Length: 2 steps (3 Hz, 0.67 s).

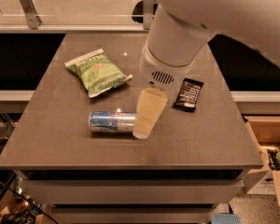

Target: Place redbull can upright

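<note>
Item: grey-brown flat-topped rectangular desk (60, 143), with a drawer-like front edge below; it carries all the smaller items listed. Item: white robot arm (177, 45), a thick round housing with a vented underside, coming in from the upper right and hanging over the middle of the desk. Item: green crinkled chip bag with pale ends (98, 71), lying flat on the rear left part of the desk, well apart from the arm's tip. Item: redbull can (109, 121), a slim metal drink can with blue and silver panels and a small red mark, lying on its side near the front centre of the desk, long axis running left to right. Item: cream-coloured tapered pincer (142, 132), pointing down and slightly left from the housing, its tip at the can's right end and overlapping it in this view; whether it is spread or pressed together cannot be told. Item: dark brown rectangular snack bar with pale lettering (188, 94), flat on the desk, right of the pincer, near but not touching it.
</note>
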Motion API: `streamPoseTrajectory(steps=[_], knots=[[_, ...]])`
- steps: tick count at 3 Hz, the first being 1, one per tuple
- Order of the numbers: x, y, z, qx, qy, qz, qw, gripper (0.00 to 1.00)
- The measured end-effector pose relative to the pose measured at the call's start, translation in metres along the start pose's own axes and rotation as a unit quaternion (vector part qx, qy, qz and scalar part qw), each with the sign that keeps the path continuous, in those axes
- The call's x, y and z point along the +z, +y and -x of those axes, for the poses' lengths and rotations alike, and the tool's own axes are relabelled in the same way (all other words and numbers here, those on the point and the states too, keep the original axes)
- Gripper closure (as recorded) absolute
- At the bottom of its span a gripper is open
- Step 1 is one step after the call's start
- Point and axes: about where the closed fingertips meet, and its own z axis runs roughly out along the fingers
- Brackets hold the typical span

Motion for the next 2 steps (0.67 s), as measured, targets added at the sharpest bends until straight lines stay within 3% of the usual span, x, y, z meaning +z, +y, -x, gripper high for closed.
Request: streamPoseTrajectory(steps=[2], knots=[[0.030, 0.007, 0.026, -0.018, -0.031, 0.021, 0.9991, 0.00]])
